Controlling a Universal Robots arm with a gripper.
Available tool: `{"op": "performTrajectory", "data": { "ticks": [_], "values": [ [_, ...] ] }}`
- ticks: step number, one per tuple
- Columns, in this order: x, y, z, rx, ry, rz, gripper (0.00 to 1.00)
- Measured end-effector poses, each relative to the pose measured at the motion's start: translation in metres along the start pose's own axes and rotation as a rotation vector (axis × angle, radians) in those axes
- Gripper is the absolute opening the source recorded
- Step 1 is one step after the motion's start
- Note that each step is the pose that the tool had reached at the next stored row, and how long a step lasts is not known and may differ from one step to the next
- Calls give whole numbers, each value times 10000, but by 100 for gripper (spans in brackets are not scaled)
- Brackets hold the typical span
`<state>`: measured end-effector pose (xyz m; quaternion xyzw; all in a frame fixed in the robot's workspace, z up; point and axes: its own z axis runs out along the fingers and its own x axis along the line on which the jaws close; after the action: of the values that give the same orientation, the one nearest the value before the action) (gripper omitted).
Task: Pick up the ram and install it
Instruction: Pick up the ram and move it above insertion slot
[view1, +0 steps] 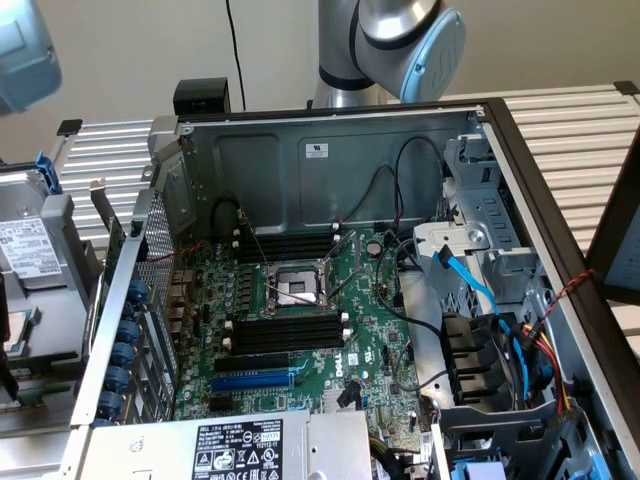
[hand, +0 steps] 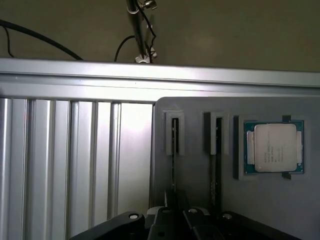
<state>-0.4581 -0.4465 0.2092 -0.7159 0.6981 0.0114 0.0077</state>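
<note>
The ram (hand: 173, 150) stands edge-on in a slot of a grey holder (hand: 197, 107) on the ribbed metal table. A second thin stick (hand: 216, 160) stands in the neighbouring slot. My gripper (hand: 177, 219) is just over the near end of the first stick, with its dark fingers (hand: 162, 220) close together. I cannot tell whether they pinch the stick. In the exterior view the open computer case shows the motherboard with long black slots (view1: 285, 330) on both sides of the processor socket (view1: 297, 285).
A processor chip (hand: 273, 147) lies in a recess of the holder beside the sticks. A blue slot (view1: 252, 381), loose cables (view1: 480, 280) and the drive cage (view1: 490, 240) crowd the case. The arm's base (view1: 400, 35) rises behind the case. A thin pole (hand: 134, 30) stands beyond the table edge.
</note>
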Motion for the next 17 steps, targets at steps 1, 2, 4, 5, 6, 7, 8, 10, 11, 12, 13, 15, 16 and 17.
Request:
{"op": "performTrajectory", "data": {
  "ticks": [1,2,4,5,6,7,8,10,11,12,13,15,16,17],
  "values": [
    [-1,0,-45,2,2,-1,12],
    [-2,0,-93,4,2,-1,12],
    [-5,1,-180,7,1,-1,12],
    [-6,1,-228,5,2,-1,12],
    [-7,1,-276,6,2,-1,12],
    [-9,1,-321,6,3,-1,12],
    [-12,2,-427,7,5,-1,12],
    [-14,2,-514,4,12,-1,12],
    [-15,2,-560,5,17,-2,12],
    [-16,2,-607,5,24,-2,12],
    [-17,3,-651,4,32,-1,12],
    [-20,3,-741,6,48,-1,12],
    [-21,4,-786,4,58,-1,12],
    [-22,4,-832,4,67,-1,12]
  ]
}}
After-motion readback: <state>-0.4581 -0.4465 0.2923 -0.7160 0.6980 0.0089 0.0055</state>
